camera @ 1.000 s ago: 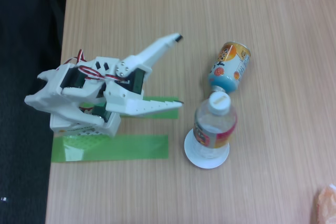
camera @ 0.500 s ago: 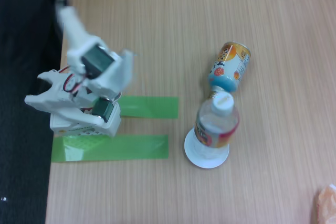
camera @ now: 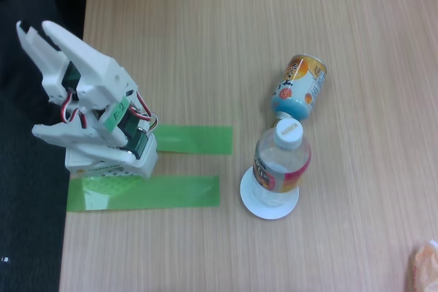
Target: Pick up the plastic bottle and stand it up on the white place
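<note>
My hand (camera: 31,30): nearly closed, empty, off the wooden counter (camera: 205,32).
Clear plastic bottle (camera: 280,165): upright on the round white plate (camera: 263,208), well right of my hand.

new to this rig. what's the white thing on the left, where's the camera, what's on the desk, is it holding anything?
The white thing is a small robot arm with a two-finger gripper, bolted at the left edge of a wooden table. The stereo camera is fixed and looks down on the table from above.

In this view the arm is folded back over its base, with the gripper pointing up and left, off the table edge. Its fingers are close together and hold nothing.

On the table: a clear plastic bottle with a white cap stands upright on a small round white plate. Just above it lies an orange-and-blue can on its side, its blue end close to the bottle's cap. Two green tape strips sit beside the arm's base. Something orange pokes in at the bottom right corner; I cannot tell what it is.
</note>
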Available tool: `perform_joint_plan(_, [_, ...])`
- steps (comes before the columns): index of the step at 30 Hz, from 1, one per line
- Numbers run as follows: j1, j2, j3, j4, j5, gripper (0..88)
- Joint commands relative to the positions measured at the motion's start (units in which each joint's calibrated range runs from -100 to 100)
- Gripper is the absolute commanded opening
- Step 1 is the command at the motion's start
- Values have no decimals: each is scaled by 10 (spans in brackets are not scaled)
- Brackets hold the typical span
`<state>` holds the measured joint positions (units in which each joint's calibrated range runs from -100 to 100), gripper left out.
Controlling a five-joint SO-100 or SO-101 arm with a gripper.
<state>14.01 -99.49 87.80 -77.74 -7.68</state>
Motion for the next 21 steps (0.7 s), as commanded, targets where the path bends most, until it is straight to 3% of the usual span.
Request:
perform_joint_plan(1, [-2, 1, 15, -54, -35, 99])
perform_joint_plan(6, [-2, 2, 34, -88, -54, 99])
perform_joint_plan(12, [-67, 2, 31, -89, -55, 98])
perform_joint_plan(18, [-74, 2, 58, -92, -51, 94])
perform_joint_plan(21, [-74, 2, 100, -143, -48, 93])
